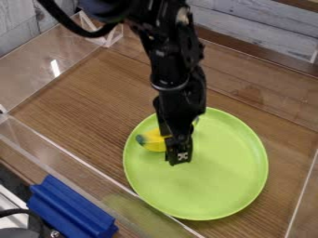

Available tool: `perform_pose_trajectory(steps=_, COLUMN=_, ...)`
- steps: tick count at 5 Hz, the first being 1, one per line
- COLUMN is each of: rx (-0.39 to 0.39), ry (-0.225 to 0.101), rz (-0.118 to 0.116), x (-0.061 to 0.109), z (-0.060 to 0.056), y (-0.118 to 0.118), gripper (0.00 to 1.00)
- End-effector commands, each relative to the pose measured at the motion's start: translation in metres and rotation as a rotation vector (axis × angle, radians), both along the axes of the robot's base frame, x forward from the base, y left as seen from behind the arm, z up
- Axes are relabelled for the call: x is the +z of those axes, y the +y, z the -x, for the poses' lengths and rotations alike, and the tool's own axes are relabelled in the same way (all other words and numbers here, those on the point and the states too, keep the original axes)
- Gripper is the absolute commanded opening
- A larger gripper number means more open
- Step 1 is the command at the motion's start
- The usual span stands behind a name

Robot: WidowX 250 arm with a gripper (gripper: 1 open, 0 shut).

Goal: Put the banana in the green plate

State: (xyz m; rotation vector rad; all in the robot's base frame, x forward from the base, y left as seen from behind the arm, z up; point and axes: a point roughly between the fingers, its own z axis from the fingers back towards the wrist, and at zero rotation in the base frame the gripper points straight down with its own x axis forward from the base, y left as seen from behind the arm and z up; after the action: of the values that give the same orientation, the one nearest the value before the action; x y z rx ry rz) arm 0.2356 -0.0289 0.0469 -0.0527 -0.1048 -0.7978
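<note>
The lime-green plate (218, 181) lies on the wooden table at the lower right. On its left part rests the small yellow banana (152, 141), half hidden behind the arm. My black gripper (180, 149) points down over the plate, just right of the banana, with its jaws open and nothing between them. The gripper's lower tip hangs close above the plate's surface; whether it touches the banana I cannot tell.
A blue ridged block (72, 212) sits at the lower left near the front edge. Clear plastic walls (37, 65) fence the wooden table on the left and front. Wooden tabletop (93, 98) stretches left of the plate.
</note>
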Motion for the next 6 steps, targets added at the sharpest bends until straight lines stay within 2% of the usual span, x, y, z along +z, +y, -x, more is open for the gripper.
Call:
perform_pose_trajectory(steps=1, rx=-0.025, ry=-0.029, rz=0.000, x=-0.003, z=-0.006, y=-0.005, gripper=1.00)
perform_pose_trajectory(steps=4, rx=-0.038, ry=-0.027, rz=0.001, x=-0.021, z=-0.008, y=-0.009, gripper=1.00)
perform_pose_trajectory(steps=5, rx=-0.040, ry=-0.026, rz=0.002, x=-0.023, z=-0.008, y=-0.011, gripper=0.00)
perform_pose_trajectory(steps=6, rx=-0.043, ry=-0.021, rz=0.002, x=-0.023, z=-0.008, y=-0.014, gripper=0.00)
